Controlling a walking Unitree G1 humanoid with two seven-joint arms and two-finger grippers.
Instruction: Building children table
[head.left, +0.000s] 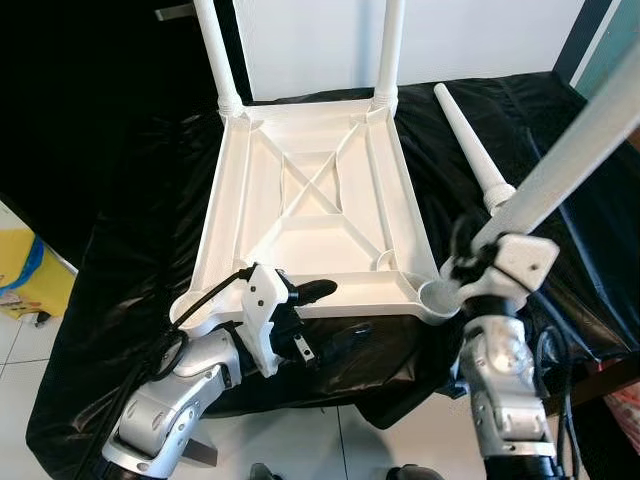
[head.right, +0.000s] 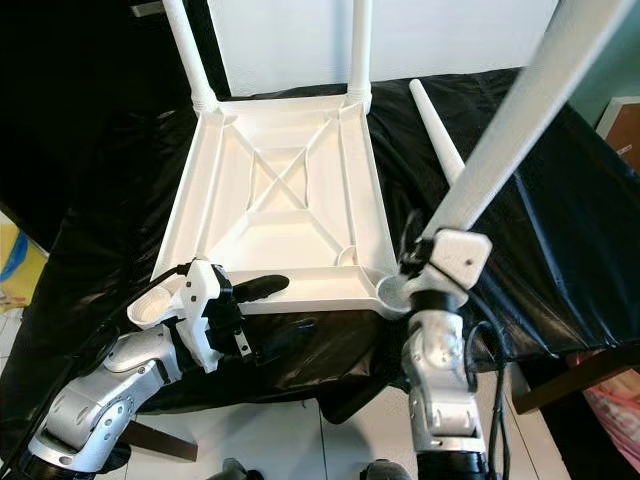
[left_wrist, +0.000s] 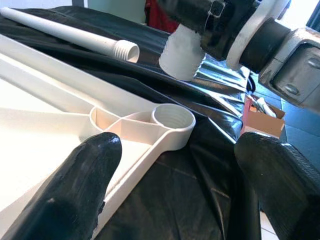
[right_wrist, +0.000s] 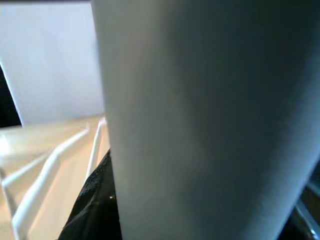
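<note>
— Black plastic sheet (head.left: 120, 300) covers the work surface, and on it the white table top (head.left: 315, 215) lies upside down, its ribs facing up. Two legs already stand in the far corners. Where is the leg in work?

— The right gripper (head.left: 478, 262) is clenched on the third leg (head.left: 560, 160). Its long axis goes up and to the right, so it is tilted, not upright. The threaded end (left_wrist: 181, 54) hangs just above the near right socket (left_wrist: 173, 116), a little to the far right of it, and is not yet inside.

— So this is the relation that matters?

— I think yes. The socket opens straight up, but the leg leans. In my judgement the leg must come more upright and its end must move slightly toward the near left before it goes down, or the thread may catch crooked.

— And the other arm?

— The left gripper (head.left: 318, 318) is released, holding nothing. One of its fingers (left_wrist: 75, 185) lies over the near edge of the table top, the other over the black sheet, near the near left corner. The right arm is clearly the nearer one to this socket.

— Is one leg left?

— Yes, the fourth leg (head.left: 470, 150) lies on the sheet to the right of the table top, thin end far, threaded end near.
</note>
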